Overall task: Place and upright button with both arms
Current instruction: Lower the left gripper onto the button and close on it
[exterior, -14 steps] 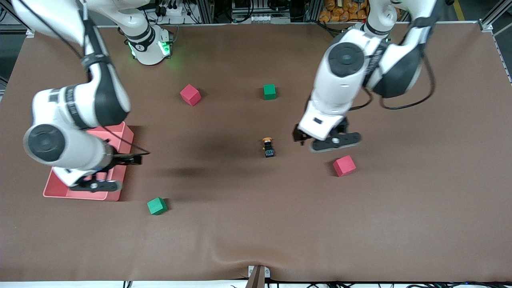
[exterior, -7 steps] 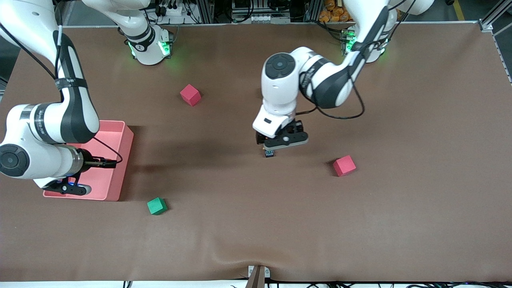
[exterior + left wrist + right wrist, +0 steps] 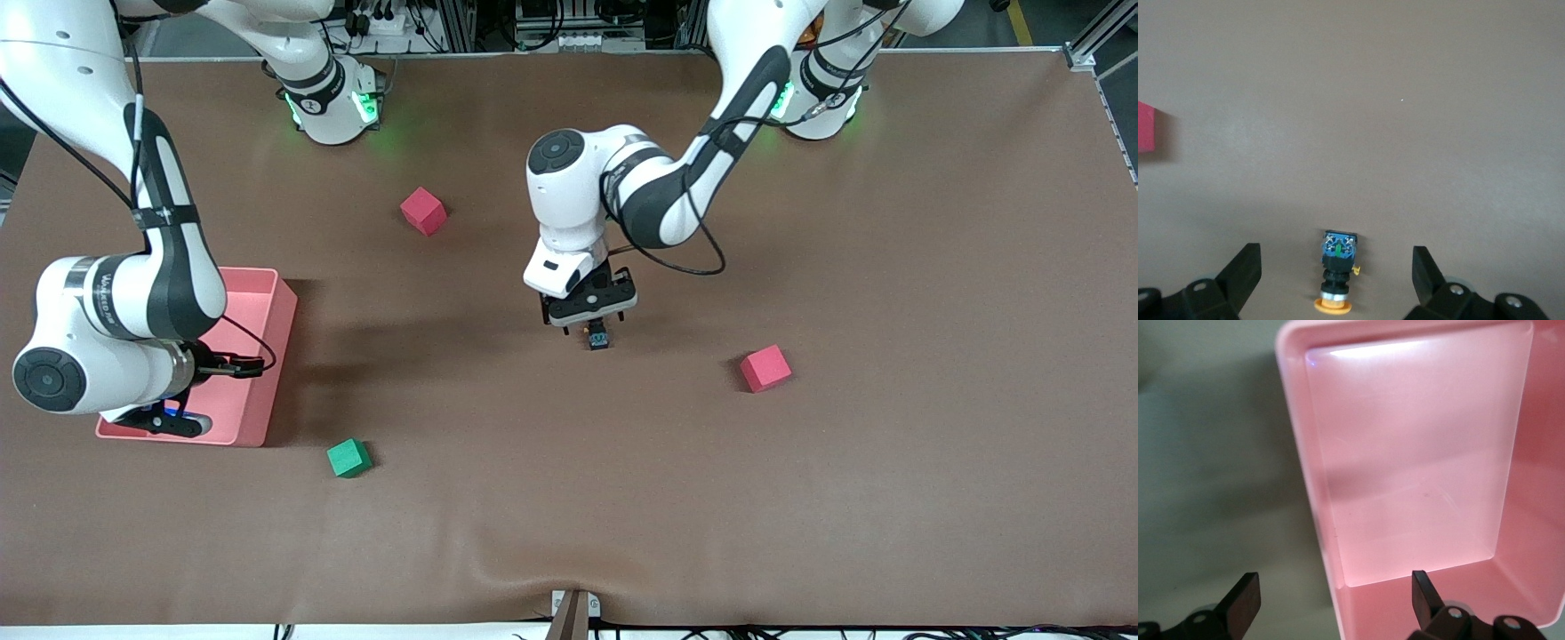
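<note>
Left gripper (image 3: pixel 1331 280) spread over the lying button; right gripper (image 3: pixel 1331 603) waited, spread, over the pink plastic bin (image 3: pixel 1298 420).

The small orange-capped, black-and-blue push-button switch (image 3: pixel 1337 272) lay flat mid-table between the fingers (image 3: pixel 1245 270). It was probably light, rigid and easily tipped; the squarer blue-black body looked the best place to grip.

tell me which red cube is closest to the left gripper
The red cube toward the left arm's end of the table, nearer the front camera than the button under the left gripper. The other red cube lies farther off, toward the right arm's base.
</note>
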Tool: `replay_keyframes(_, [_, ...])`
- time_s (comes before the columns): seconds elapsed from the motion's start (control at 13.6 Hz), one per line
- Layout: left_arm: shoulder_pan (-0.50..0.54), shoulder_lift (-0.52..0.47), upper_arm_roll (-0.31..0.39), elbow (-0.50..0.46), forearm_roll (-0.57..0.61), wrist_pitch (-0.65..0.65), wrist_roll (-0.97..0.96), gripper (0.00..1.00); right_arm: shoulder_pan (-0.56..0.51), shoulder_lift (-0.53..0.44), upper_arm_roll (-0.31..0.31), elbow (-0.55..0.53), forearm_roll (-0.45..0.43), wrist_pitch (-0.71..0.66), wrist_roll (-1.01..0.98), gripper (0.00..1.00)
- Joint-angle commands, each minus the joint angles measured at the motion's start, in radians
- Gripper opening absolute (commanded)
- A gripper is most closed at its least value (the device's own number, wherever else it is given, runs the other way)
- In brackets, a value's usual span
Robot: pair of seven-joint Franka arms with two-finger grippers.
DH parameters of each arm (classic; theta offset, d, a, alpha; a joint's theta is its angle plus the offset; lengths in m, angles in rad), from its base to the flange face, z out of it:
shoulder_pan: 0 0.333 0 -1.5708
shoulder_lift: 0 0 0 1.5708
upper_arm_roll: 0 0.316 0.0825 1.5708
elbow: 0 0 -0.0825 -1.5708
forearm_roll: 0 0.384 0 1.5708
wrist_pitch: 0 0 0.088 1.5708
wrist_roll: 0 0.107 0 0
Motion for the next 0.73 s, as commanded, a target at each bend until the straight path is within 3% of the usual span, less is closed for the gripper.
replay_keyframes(0.0, [-0.01,0.049,0.005,0.014,0.079,0.052,-0.121,1.0,-0.032,0.027,0.019,-0.004,-0.02,0.013,0.001,1.0])
replay_keyframes(0.37, [-0.012,0.1,0.005,0.005,0.17,0.081,-0.202,0.96,-0.032,0.034,0.019,-0.004,-0.02,0.014,0.001,1.0])
replay_keyframes(0.66, [-0.032,0.115,0.005,-0.012,0.185,0.084,-0.202,0.86,-0.031,0.034,0.019,-0.004,-0.02,0.014,0.001,1.0])
